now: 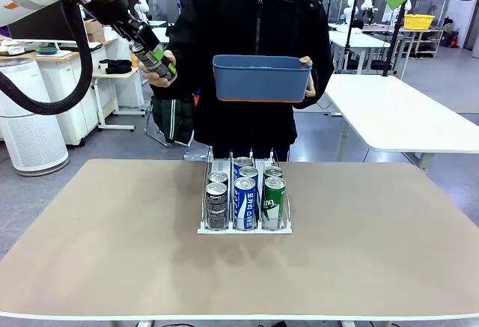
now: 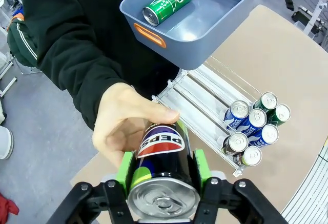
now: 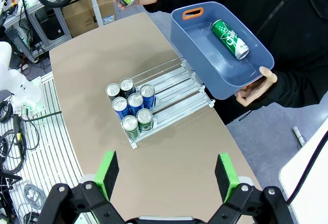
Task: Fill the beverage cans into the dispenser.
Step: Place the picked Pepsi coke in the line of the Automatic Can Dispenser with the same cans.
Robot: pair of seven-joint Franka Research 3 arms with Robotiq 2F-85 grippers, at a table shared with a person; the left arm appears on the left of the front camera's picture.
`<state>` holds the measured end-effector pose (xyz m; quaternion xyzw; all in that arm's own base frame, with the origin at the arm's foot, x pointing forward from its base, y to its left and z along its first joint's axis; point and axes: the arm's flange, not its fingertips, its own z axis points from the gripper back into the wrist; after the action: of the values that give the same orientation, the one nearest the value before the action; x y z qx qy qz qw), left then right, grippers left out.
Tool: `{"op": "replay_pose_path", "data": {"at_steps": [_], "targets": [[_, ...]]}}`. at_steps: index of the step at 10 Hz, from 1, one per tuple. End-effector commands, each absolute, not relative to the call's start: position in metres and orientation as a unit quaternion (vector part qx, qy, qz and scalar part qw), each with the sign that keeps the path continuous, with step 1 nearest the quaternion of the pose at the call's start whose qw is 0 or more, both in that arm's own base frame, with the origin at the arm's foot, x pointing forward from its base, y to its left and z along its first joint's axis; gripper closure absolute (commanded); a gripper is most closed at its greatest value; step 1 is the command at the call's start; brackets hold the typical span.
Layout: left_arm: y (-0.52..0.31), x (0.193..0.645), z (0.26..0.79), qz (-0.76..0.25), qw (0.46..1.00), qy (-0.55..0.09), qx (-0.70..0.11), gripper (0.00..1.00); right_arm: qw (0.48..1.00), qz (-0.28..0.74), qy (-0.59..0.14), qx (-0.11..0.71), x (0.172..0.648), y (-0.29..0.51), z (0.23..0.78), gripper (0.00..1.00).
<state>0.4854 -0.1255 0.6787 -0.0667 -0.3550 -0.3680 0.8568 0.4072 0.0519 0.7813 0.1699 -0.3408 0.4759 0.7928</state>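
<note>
- Your left claw (image 2: 163, 165) is clenched on a black cola can (image 2: 160, 149), held up beyond the table's (image 1: 112, 260) far left corner. The person's hand (image 2: 120, 129) grips the same can.
- Your right claw (image 3: 166, 175) is released and holds nothing, high over the table's right edge.
- The rack (image 1: 244, 229) stands mid-width, its back end at the far edge. Seven cans (image 1: 245, 192) sit at its near end, three in the middle lane and two in each outer lane.
- The person holds a blue tub (image 1: 261, 80) above the far edge, with a green can (image 2: 167, 3) lying in it.
- The tan tabletop is otherwise bare. Beyond it you have grey floor (image 1: 112, 147), white tables (image 1: 404, 114) on the right and an air purifier (image 1: 30, 117) on the left.
</note>
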Motion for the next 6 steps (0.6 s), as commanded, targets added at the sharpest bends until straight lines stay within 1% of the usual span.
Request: {"op": "replay_pose_path", "data": {"at_steps": [1, 6], "targets": [[-0.1241, 0.4855, 0.6786, -0.369, 0.856, -0.355, -0.065, 0.83, 0.791, 0.476, -0.341, 0.175, 0.4076, 0.0524, 0.7808, 0.0], [-0.1241, 0.4855, 0.6786, -0.369, 0.856, -0.355, -0.065, 0.83, 0.791, 0.476, -0.341, 0.175, 0.4076, 0.0524, 0.7808, 0.0]]}}
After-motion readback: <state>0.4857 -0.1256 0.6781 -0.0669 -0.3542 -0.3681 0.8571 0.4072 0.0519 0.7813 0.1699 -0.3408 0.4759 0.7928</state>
